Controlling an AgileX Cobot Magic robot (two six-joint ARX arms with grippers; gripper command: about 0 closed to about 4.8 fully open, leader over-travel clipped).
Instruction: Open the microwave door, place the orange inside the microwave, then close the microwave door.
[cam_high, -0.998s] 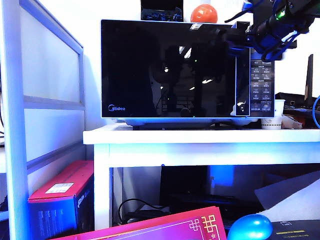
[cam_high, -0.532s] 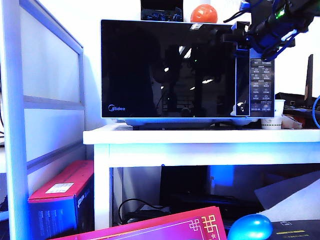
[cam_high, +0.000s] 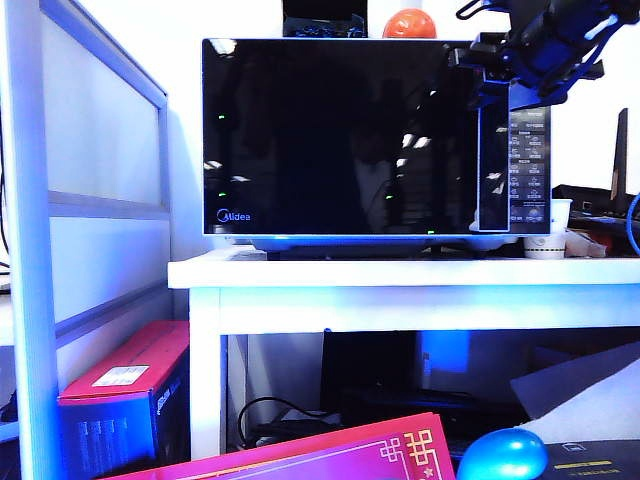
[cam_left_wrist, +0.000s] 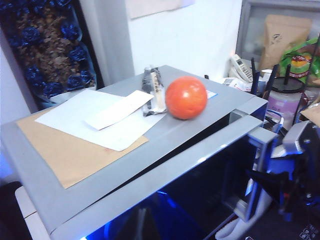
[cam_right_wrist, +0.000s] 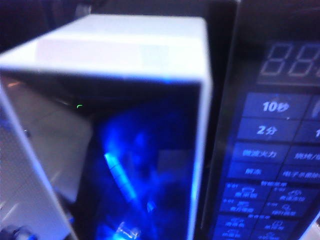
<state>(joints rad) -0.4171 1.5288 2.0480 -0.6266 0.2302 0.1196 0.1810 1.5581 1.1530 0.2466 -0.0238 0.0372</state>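
Your right gripper (cam_high: 480, 75) sits at the microwave door (cam_high: 340, 140) handle's top corner (grip unclear; left gripper unseen). The door's barely ajar; a slipping pull could jolt the orange (cam_left_wrist: 186, 97) off the microwave (cam_left_wrist: 100, 175) roof.

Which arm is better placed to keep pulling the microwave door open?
The right. Its tool is at the handle edge of the glossy black microwave door, already ajar. The left tool isn't visible; its camera overlooks the shiny round orange on top.
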